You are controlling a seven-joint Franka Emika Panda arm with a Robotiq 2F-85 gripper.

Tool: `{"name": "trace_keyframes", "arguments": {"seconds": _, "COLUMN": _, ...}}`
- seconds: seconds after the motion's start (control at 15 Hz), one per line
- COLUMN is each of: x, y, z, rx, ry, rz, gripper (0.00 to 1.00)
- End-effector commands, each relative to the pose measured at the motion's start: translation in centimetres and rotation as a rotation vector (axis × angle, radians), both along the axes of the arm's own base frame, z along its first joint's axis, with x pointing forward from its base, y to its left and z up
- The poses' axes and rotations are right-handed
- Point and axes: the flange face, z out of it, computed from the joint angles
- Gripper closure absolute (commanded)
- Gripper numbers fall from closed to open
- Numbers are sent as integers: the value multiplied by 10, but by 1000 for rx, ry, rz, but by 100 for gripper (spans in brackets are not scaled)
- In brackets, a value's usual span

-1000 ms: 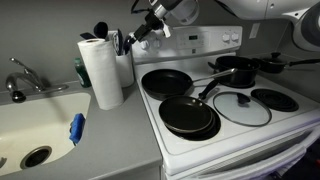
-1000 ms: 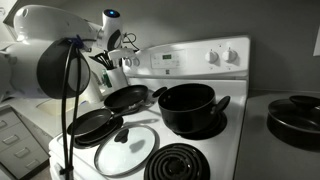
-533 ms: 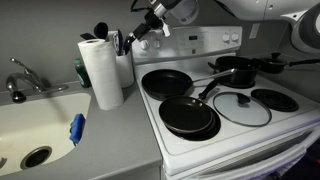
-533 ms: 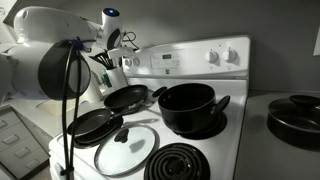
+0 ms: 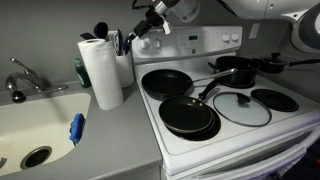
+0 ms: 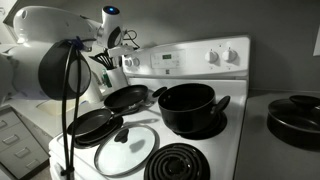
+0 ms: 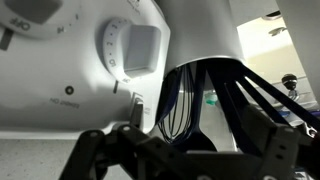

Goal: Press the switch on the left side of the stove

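Observation:
The white stove has a raised back panel with small round knobs, also seen in an exterior view. My gripper hangs at the panel's left end, just above the utensil holder, and shows there in an exterior view. In the wrist view the panel's left end fills the upper left, with a round knob close ahead. My gripper shows dark fingers spread to either side, holding nothing. I cannot tell whether it touches the panel.
A paper towel roll and dark utensils stand left of the stove. Black frying pans, a glass lid and a pot sit on the stovetop. A sink is far left.

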Motion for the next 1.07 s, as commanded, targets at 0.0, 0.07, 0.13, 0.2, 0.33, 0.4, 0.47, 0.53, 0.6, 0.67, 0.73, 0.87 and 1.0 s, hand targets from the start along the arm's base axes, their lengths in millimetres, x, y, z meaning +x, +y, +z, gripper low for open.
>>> {"name": "trace_keyframes", "arguments": {"seconds": 0.0, "x": 3, "y": -4, "z": -4, "rx": -1, "ry": 25, "rz": -21, "gripper": 0}}
{"name": "trace_keyframes", "arguments": {"seconds": 0.07, "x": 3, "y": -4, "z": -4, "rx": 1, "ry": 29, "rz": -25, "gripper": 0}}
{"name": "trace_keyframes", "arguments": {"seconds": 0.13, "x": 3, "y": -4, "z": -4, "rx": 3, "ry": 30, "rz": -27, "gripper": 0}}
{"name": "trace_keyframes", "arguments": {"seconds": 0.2, "x": 3, "y": -4, "z": -4, "rx": 7, "ry": 33, "rz": -25, "gripper": 0}}
{"name": "trace_keyframes", "arguments": {"seconds": 0.33, "x": 3, "y": -4, "z": -6, "rx": 13, "ry": 43, "rz": -23, "gripper": 0}}
{"name": "trace_keyframes", "arguments": {"seconds": 0.4, "x": 3, "y": -4, "z": -6, "rx": 15, "ry": 48, "rz": -21, "gripper": 0}}
{"name": "trace_keyframes", "arguments": {"seconds": 0.47, "x": 3, "y": -4, "z": -8, "rx": 17, "ry": 54, "rz": -21, "gripper": 0}}
{"name": "trace_keyframes", "arguments": {"seconds": 0.53, "x": 3, "y": -4, "z": -8, "rx": 19, "ry": 60, "rz": -20, "gripper": 0}}
{"name": "trace_keyframes", "arguments": {"seconds": 0.6, "x": 3, "y": -4, "z": -10, "rx": 19, "ry": 66, "rz": -18, "gripper": 0}}
{"name": "trace_keyframes", "arguments": {"seconds": 0.67, "x": 3, "y": -4, "z": -11, "rx": 18, "ry": 71, "rz": -16, "gripper": 0}}
{"name": "trace_keyframes", "arguments": {"seconds": 0.73, "x": 3, "y": -5, "z": -11, "rx": 18, "ry": 72, "rz": -18, "gripper": 0}}
{"name": "trace_keyframes", "arguments": {"seconds": 0.87, "x": 4, "y": -5, "z": -11, "rx": 23, "ry": 65, "rz": -17, "gripper": 0}}
{"name": "trace_keyframes", "arguments": {"seconds": 1.0, "x": 4, "y": -5, "z": -11, "rx": 28, "ry": 61, "rz": -18, "gripper": 0}}
